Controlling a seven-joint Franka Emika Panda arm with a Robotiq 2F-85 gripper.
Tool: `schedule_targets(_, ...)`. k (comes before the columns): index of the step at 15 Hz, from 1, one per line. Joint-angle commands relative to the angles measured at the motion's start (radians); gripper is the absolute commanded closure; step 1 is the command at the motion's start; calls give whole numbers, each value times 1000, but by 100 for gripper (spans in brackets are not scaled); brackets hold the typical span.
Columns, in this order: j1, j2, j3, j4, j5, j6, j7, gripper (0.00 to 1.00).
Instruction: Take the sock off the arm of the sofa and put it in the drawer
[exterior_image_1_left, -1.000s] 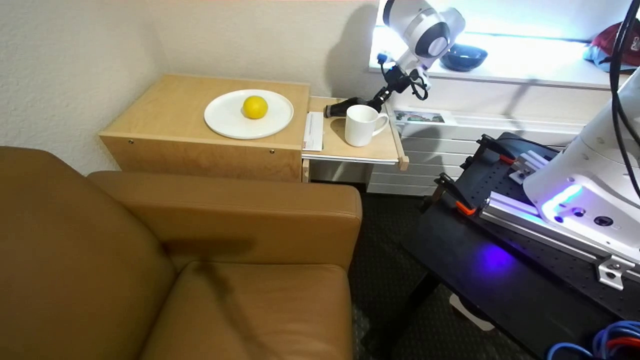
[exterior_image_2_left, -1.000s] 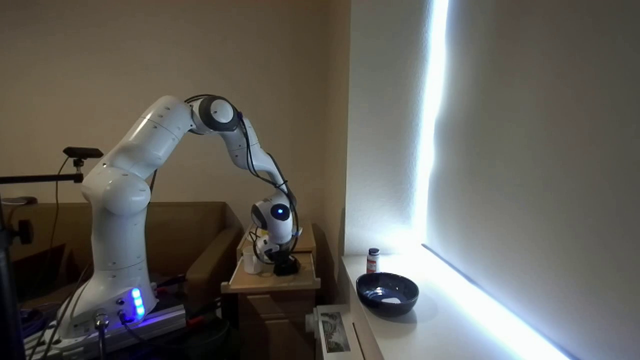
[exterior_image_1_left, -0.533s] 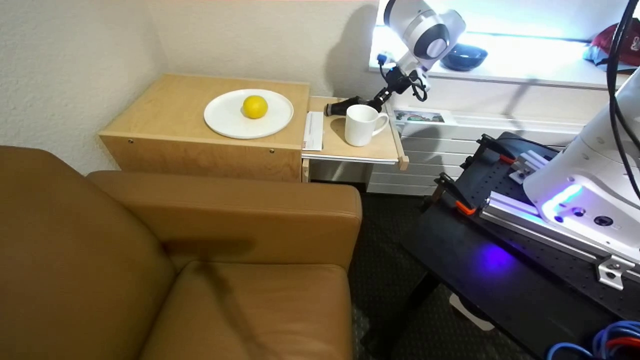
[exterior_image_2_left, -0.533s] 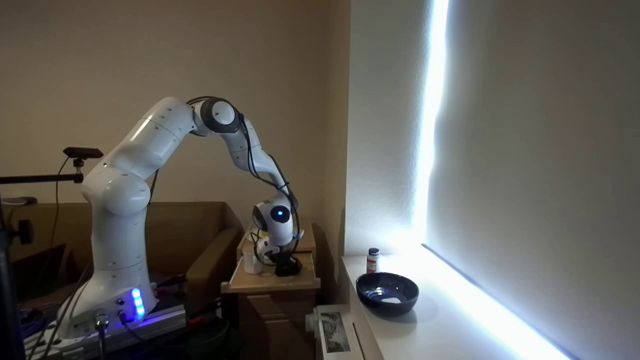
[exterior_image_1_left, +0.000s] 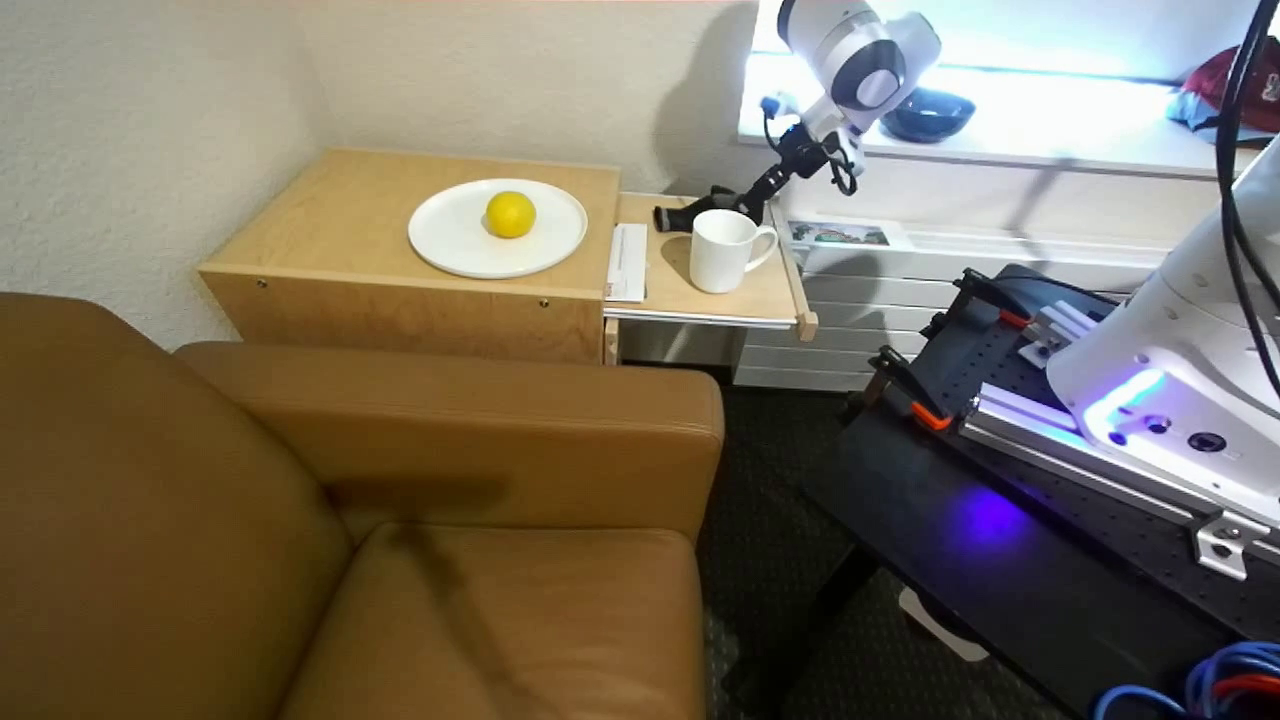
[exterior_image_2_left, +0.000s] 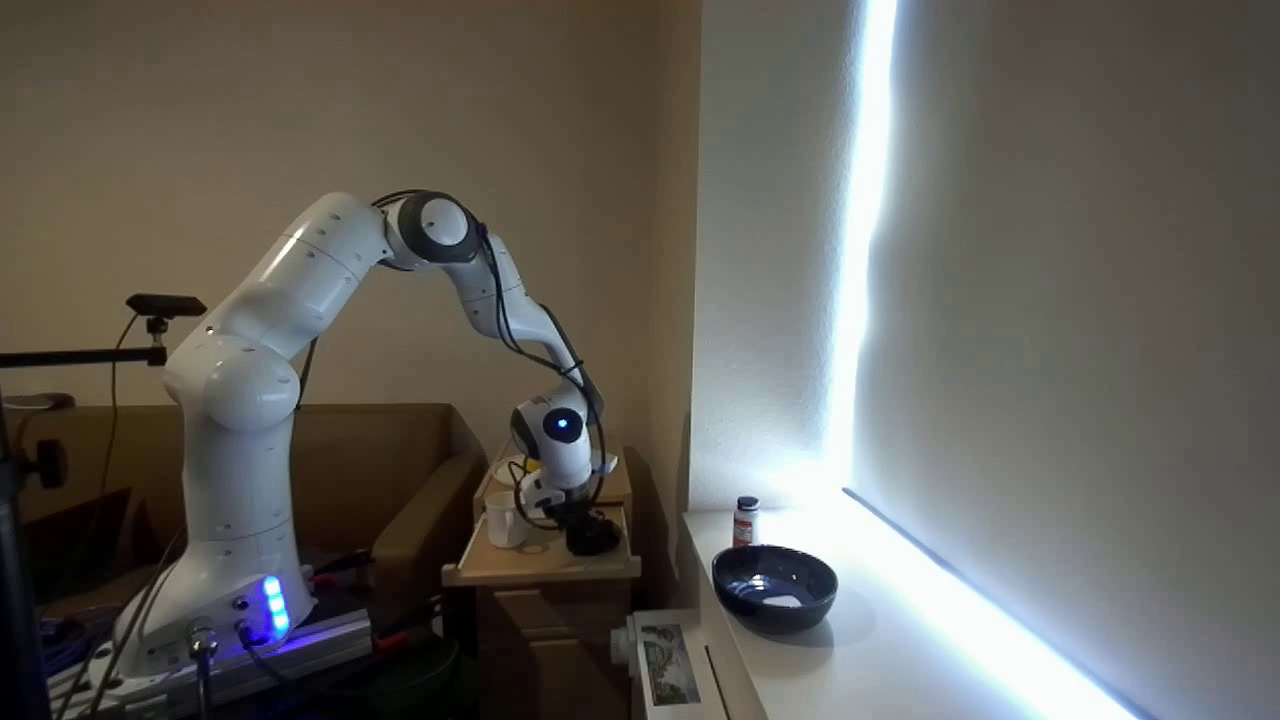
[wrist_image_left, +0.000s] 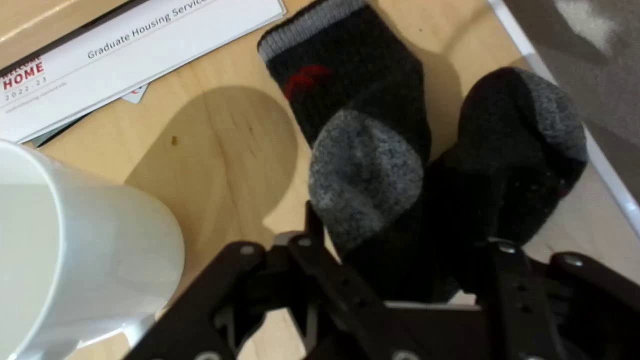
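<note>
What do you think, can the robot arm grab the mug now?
Probably not straight away: in the wrist view the sock is between the fingers, so they'd likely need to leave it first. But the mug stands close by, with nothing seen blocking it.

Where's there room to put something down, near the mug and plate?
In an exterior view, there's bare room on the cabinet top, between the plate and the left wall, and along the arm of the sofa, between cabinet and seat. The drawer is crowded with papers, mug, sock and gripper.
</note>
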Motion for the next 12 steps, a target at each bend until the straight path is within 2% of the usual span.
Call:
schedule_targets(1, -51, -172, -12, -136, -58, -79, -33, 7)
schedule_targets(3, -81, -267, -25, -217, -148, -189, -44, 0)
schedule_targets(7, -133, -488, -91, -364, -307, -394, -102, 0)
schedule_targets(11, -187, -720, -160, -495, -405, -509, -236, 0)
schedule_targets(12, -163, -580, -131, -400, -360, -463, -180, 0)
